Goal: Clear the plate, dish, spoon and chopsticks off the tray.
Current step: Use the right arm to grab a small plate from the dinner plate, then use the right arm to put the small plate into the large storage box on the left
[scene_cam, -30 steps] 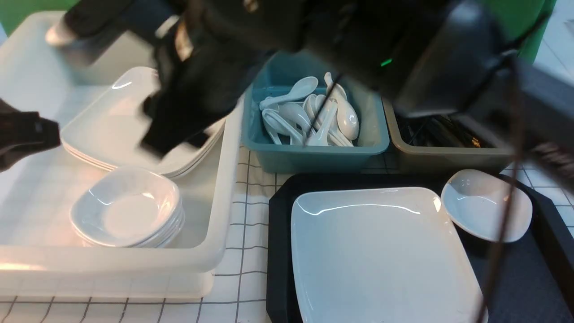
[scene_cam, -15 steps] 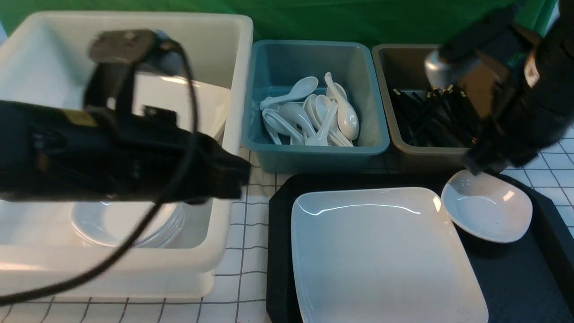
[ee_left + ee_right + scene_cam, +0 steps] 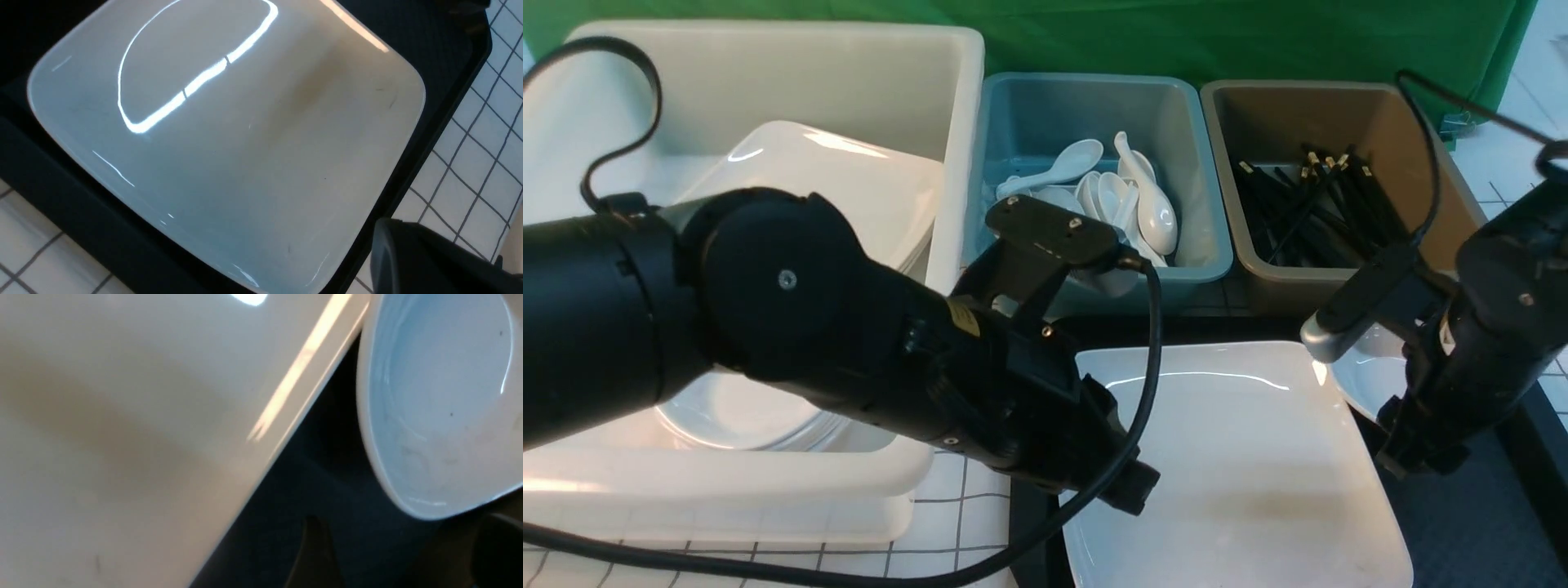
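The large white plate (image 3: 1241, 457) (image 3: 229, 143) (image 3: 122, 437) lies on the black tray (image 3: 1478, 531) (image 3: 61, 196) (image 3: 318, 477). The small white dish (image 3: 1364, 384) (image 3: 441, 396) sits at the tray's far right corner, half hidden behind my right arm. My left gripper (image 3: 1135, 490) (image 3: 384, 245) is shut and empty at the plate's left edge. My right gripper (image 3: 1409, 461) (image 3: 404, 555) hangs open over bare tray between plate and dish, its fingers wide apart with nothing between them. No spoon or chopsticks show on the tray.
A big white tub (image 3: 956, 163) on the left holds stacked plates (image 3: 833, 188) and small dishes (image 3: 735, 416). Behind the tray stand a teal tub (image 3: 1013, 106) with several white spoons and a brown tub (image 3: 1339, 106) with black chopsticks. A checked cloth (image 3: 964, 506) covers the table.
My left arm swung from over the white tub across to the plate's left edge. My right arm came down from the brown tub to the tray beside the dish.
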You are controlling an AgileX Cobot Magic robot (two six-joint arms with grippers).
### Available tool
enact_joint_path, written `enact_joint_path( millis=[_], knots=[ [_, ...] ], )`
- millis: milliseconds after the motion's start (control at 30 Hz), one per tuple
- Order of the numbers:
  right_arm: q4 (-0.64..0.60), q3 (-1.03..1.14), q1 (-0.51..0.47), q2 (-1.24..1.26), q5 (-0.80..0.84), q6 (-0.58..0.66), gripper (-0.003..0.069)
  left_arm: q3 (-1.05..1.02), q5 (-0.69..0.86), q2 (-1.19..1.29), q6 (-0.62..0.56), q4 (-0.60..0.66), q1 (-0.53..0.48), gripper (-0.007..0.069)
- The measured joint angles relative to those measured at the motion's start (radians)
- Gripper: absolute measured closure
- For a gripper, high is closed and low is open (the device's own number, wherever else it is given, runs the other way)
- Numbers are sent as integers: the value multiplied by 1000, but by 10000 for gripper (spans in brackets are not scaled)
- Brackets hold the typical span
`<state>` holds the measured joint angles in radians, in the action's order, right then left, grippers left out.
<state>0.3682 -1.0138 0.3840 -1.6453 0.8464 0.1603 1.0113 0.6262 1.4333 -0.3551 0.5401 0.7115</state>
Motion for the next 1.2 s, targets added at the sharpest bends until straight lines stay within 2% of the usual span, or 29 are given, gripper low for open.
enact_joint_path(
  millis=[300,367,433,600,733,833,933,1100,1200],
  knots=[
    [42,0,-33,-144,-104,0,169,0,20,0,18,-27,0,637],
    [44,0,-33,-158,-127,0,188,0,20,0,19,-29,0,637],
    [44,0,-33,-162,-142,0,235,0,20,0,19,-30,0,636],
    [63,-4,-33,-162,-158,6,517,0,20,0,24,-33,0,629],
    [65,-32,-23,-139,-105,23,564,0,8,0,26,-35,0,628],
    [61,-71,4,-104,7,34,613,0,-26,0,26,-36,0,628],
    [34,-113,40,-46,141,35,619,1,-53,0,26,-37,0,628],
    [-106,-218,104,106,231,66,620,55,-47,0,52,-66,-22,628],
    [-357,-345,140,198,194,167,620,152,9,-22,96,-128,-105,628]
  ],
)
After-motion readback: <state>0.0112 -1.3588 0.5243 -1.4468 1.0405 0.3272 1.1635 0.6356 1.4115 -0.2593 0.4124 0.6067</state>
